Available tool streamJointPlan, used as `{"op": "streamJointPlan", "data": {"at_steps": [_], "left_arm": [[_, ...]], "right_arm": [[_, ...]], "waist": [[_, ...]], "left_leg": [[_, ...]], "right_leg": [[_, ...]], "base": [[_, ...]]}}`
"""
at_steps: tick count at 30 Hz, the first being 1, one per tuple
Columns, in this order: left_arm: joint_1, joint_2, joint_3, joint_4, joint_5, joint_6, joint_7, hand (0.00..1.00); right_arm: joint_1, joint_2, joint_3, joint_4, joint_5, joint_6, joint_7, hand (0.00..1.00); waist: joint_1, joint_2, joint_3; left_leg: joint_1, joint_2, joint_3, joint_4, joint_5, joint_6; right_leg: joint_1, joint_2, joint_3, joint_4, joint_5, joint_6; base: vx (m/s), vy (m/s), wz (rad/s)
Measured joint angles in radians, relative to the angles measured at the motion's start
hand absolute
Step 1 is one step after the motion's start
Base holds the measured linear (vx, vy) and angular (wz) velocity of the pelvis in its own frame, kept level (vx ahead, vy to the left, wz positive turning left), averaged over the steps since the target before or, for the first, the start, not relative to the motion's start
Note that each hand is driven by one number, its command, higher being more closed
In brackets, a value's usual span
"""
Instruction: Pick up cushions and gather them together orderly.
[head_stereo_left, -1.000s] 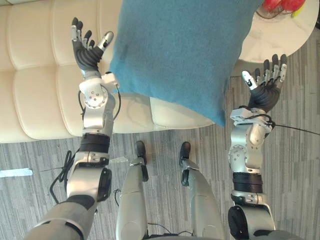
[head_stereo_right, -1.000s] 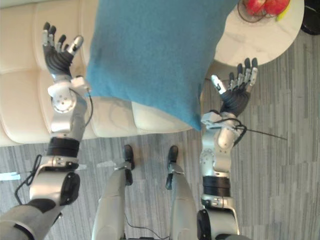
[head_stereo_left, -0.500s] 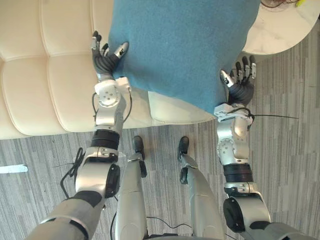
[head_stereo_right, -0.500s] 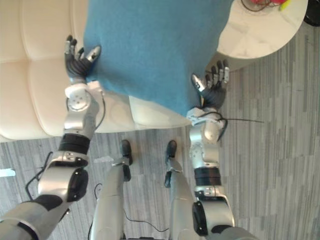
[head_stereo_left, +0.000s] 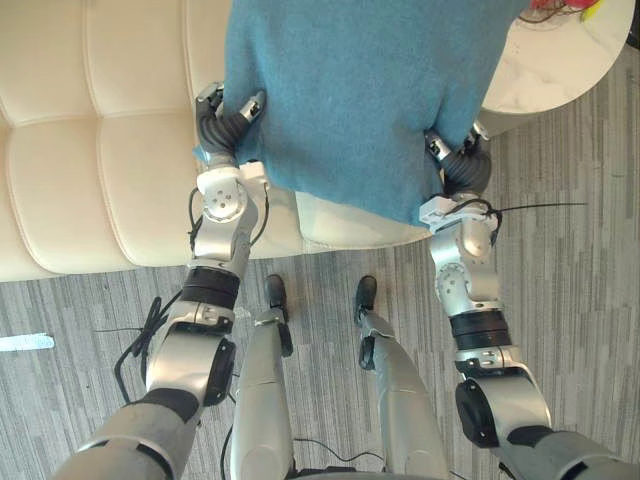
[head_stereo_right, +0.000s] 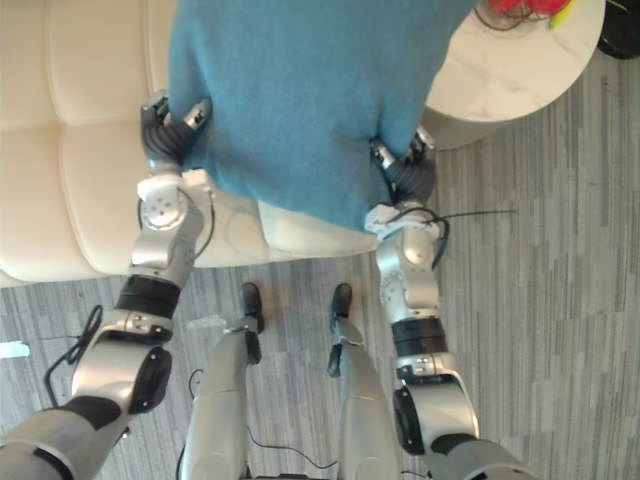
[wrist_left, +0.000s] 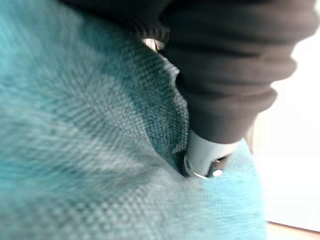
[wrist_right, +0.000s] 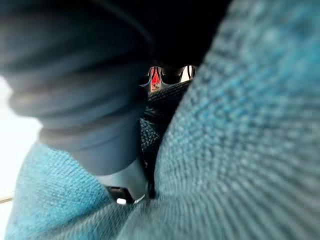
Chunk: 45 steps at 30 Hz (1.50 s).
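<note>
A large teal-blue cushion lies on the cream sofa, its lower corner just short of the seat's front edge. My left hand is at the cushion's left edge, fingers curled behind the cloth and thumb pressing on top. My right hand grips the right edge the same way, near the lower corner. In the left wrist view the thumb digs into the teal weave. The right wrist view shows its thumb sunk into the cloth, which bulges between both hands.
A round white marble table stands at the upper right, close to the cushion's right edge, with red fruit on it. Grey striped floor runs along the front of the sofa. Bare seat cushions stretch to the left.
Both hands, spread open and apart a second ago, have come inward to the cushion's two sides and curled their fingers onto it. The cloth now puckers between them.
</note>
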Motion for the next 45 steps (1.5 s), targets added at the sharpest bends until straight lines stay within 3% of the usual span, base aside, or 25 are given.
{"op": "streamJointPlan", "data": {"at_steps": [5,10,14,19,23,31,35,39,41,42,43,45], "left_arm": [[0.112,-0.051,-0.067,-0.167,-0.065,-0.04,0.0,1.0],[0.327,-0.147,-0.096,-0.334,-0.079,-0.081,0.0,1.0],[0.471,-0.168,-0.142,-0.42,-0.098,-0.094,-0.002,1.0],[0.703,-0.175,-0.205,-0.499,-0.095,-0.099,-0.03,1.0],[0.832,-0.175,-0.26,-0.527,-0.06,-0.106,-0.055,1.0],[1.004,-0.175,-0.299,-0.528,-0.062,-0.103,-0.096,1.0],[1.03,-0.158,-0.303,-0.528,-0.078,-0.102,-0.097,1.0],[1.029,-0.144,-0.306,-0.593,-0.079,-0.101,-0.096,1.0],[1.017,-0.144,-0.306,-0.632,-0.082,-0.105,-0.095,1.0],[1.004,-0.145,-0.31,-0.643,-0.087,-0.107,-0.094,1.0],[0.995,-0.145,-0.315,-0.646,-0.094,-0.111,-0.094,1.0],[0.979,-0.145,-0.321,-0.646,-0.1,-0.115,-0.094,1.0]], "right_arm": [[0.125,-0.014,0.002,-0.031,-0.003,0.008,0.0,1.0],[0.308,-0.013,0.002,-0.224,-0.082,0.015,-0.001,1.0],[0.43,0.004,-0.003,-0.344,-0.122,0.013,-0.001,1.0],[0.651,0.095,-0.003,-0.443,-0.158,-0.003,0.014,1.0],[0.769,0.111,-0.002,-0.466,-0.161,-0.015,0.018,1.0],[0.899,0.11,0.018,-0.532,-0.239,-0.022,0.035,1.0],[0.908,0.098,0.045,-0.53,-0.243,-0.025,0.034,1.0],[0.893,0.085,0.053,-0.535,-0.273,-0.046,0.003,1.0],[0.86,0.082,0.056,-0.536,-0.28,-0.046,-0.022,1.0],[0.838,0.08,0.051,-0.541,-0.28,-0.046,-0.033,1.0],[0.827,0.08,0.049,-0.557,-0.282,-0.046,-0.049,1.0],[0.826,0.08,0.047,-0.593,-0.287,-0.046,-0.062,1.0]], "waist": [[-0.001,-0.005,-0.002],[-0.007,-0.013,-0.009],[-0.011,-0.023,-0.046],[-0.011,-0.03,-0.184],[-0.012,-0.026,-0.264],[-0.019,-0.014,-0.348],[-0.019,-0.009,-0.357],[-0.013,0.0,-0.351],[-0.006,-0.003,-0.35],[0.002,0.001,-0.344],[0.006,0.014,-0.34],[0.005,0.015,-0.341]], "left_leg": [[0.081,-0.018,-0.016,-0.015,0.0,-0.002],[0.183,-0.039,-0.024,0.001,-0.035,-0.012],[0.248,-0.056,-0.027,-0.002,-0.052,-0.012],[0.368,-0.087,-0.033,-0.066,-0.065,-0.017],[0.455,-0.098,-0.032,-0.14,-0.054,-0.021],[0.607,-0.112,-0.04,-0.247,-0.035,-0.025],[0.631,-0.124,-0.081,-0.26,-0.021,-0.024],[0.518,-0.154,-0.175,-0.206,0.029,-0.032],[0.46,-0.173,-0.181,-0.237,0.097,-0.072],[0.443,-0.147,-0.091,-0.202,0.067,-0.036],[0.426,-0.075,0.031,-0.048,-0.024,0.043],[0.444,0.014,0.158,0.062,-0.101,0.041]], "right_leg": [[0.061,-0.018,-0.013,0.056,-0.052,-0.002],[0.147,-0.05,-0.038,0.143,-0.131,0.002],[0.206,-0.073,-0.051,0.174,-0.171,0.009],[0.314,-0.103,-0.069,0.161,-0.217,0.02],[0.395,-0.105,-0.081,0.1,-0.217,0.022],[0.535,-0.104,-0.092,0.017,-0.215,0.025],[0.597,-0.108,-0.129,-0.005,-0.213,0.028],[0.563,-0.138,-0.251,0.044,-0.231,0.026],[0.522,-0.183,-0.315,0.07,-0.235,0.013],[0.516,-0.197,-0.357,0.074,-0.23,0.012],[0.526,-0.202,-0.403,0.082,-0.225,0.01],[0.533,-0.236,-0.451,0.101,-0.219,0.02]], "base": [[0.02,-0.024,0.2],[0.02,-0.024,0.18],[0.07,-0.015,0.17],[0.12,0.0,0.17],[0.13,-0.002,0.04],[0.1,-0.007,0.02],[0.0,-0.007,0.33],[-0.12,-0.025,0.96],[-0.21,0.009,1.08],[-0.19,0.029,1.03],[-0.17,0.037,0.95],[-0.2,0.146,0.98]]}}
